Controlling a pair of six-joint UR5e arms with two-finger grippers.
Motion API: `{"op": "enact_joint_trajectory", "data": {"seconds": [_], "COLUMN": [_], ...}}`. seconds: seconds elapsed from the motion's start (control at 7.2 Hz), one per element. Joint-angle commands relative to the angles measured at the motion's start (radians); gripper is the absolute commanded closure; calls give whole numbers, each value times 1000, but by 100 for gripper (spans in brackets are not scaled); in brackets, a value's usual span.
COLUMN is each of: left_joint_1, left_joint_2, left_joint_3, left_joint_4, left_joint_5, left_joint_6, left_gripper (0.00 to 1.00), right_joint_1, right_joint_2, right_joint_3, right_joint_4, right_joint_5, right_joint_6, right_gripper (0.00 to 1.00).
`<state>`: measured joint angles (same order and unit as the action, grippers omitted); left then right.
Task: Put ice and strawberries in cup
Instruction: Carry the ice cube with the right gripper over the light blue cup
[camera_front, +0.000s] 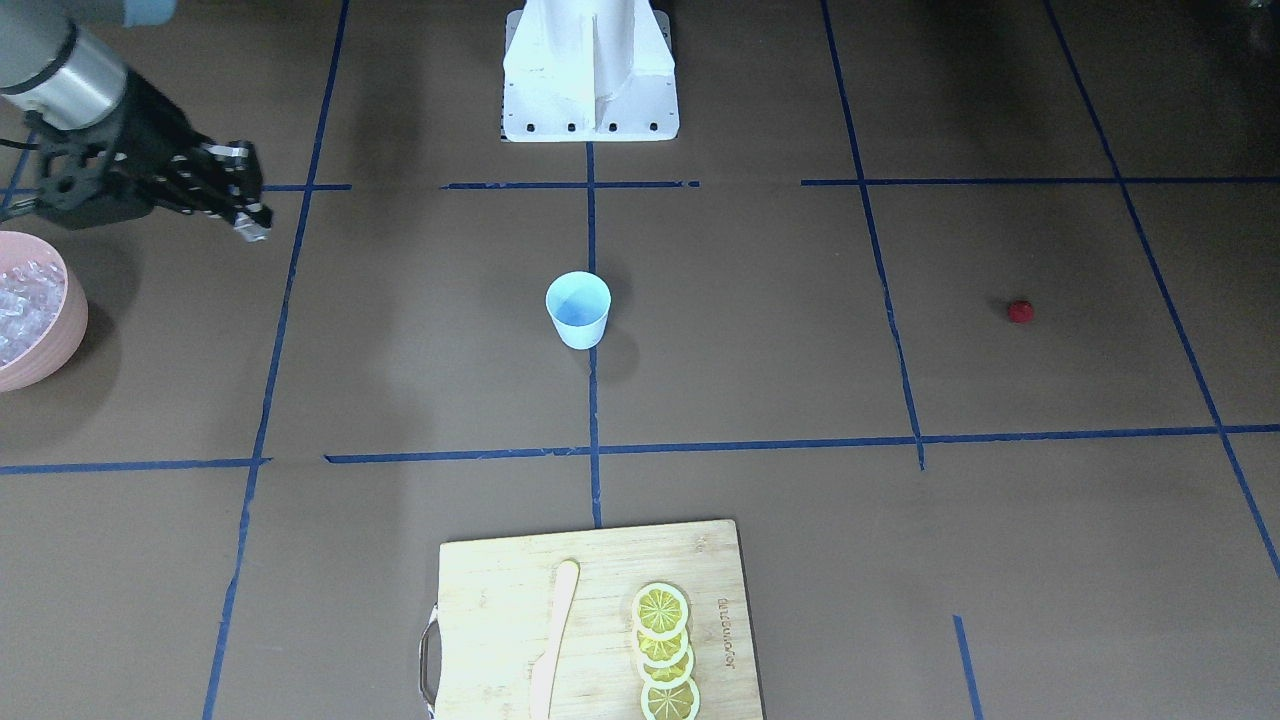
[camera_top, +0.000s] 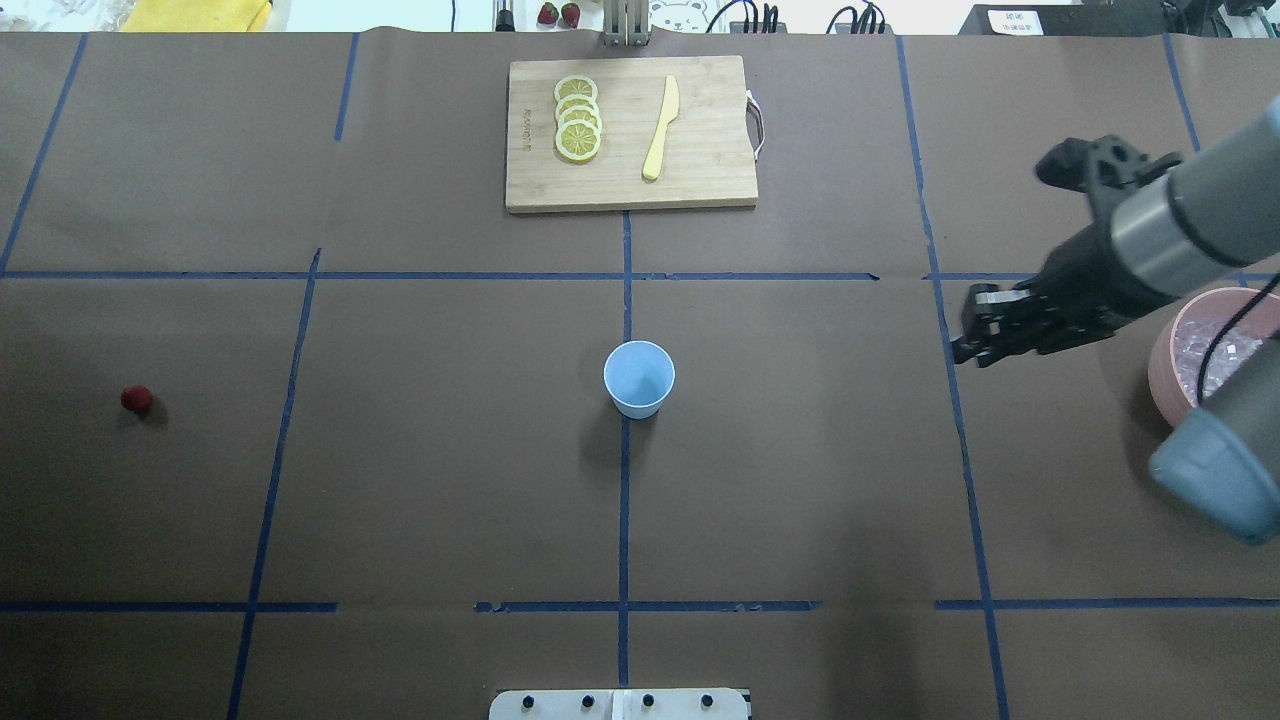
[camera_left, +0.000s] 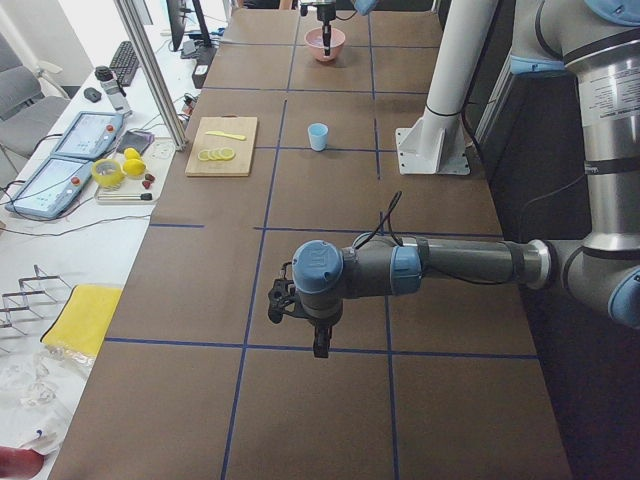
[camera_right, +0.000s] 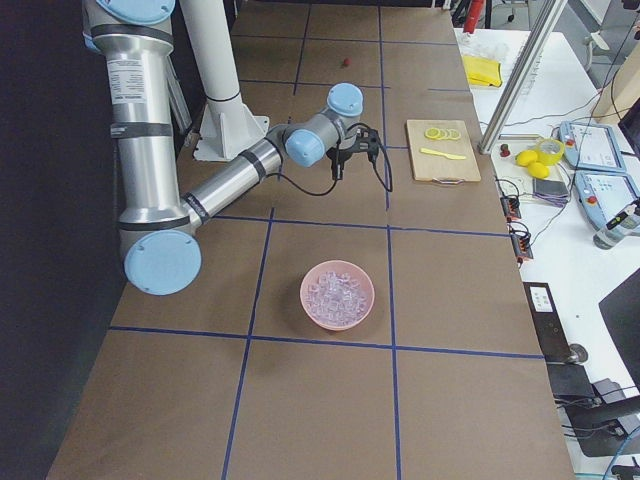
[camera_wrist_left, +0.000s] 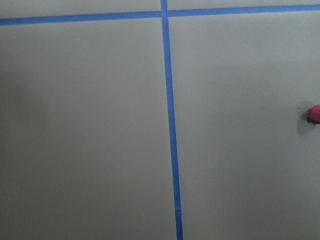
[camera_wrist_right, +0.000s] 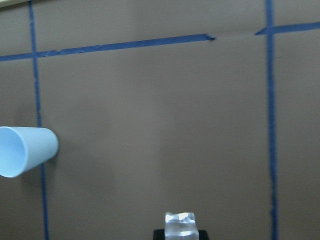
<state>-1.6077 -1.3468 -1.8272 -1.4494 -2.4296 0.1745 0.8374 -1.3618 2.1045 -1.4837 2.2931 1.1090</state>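
I log the right gripper (camera_top: 972, 332) clamped on one ice cube (camera_wrist_right: 180, 223), above the table between pink bowl (camera_right: 338, 322) and cup (camera_top: 639, 378). Strawberry (camera_top: 136, 399) on the table, well left of the cup. Left gripper (camera_left: 319, 345): opening, I cannot tell.

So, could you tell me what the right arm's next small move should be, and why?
Probably carry the right gripper toward the cup: it appears to hold an ice cube, is clear of the pink bowl, and the cup looks empty.
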Motion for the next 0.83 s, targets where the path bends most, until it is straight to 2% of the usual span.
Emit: {"op": "enact_joint_trajectory", "data": {"seconds": [0.0,0.56,0.69], "left_joint_1": [0,0,0], "left_joint_2": [0,0,0], "left_joint_3": [0,0,0], "left_joint_4": [-3,-3,-3], "left_joint_5": [1,1,1], "left_joint_6": [-6,-4,-6], "left_gripper": [0,0,0], "right_joint_1": [-187,-270,-276], "right_joint_2": [229,493,497], "right_joint_3": [-96,-390,-399], "right_joint_4": [-6,5,5], "right_joint_5": [-150,-276,-282], "right_joint_6": [288,414,431], "right_gripper": [98,97,97]}}
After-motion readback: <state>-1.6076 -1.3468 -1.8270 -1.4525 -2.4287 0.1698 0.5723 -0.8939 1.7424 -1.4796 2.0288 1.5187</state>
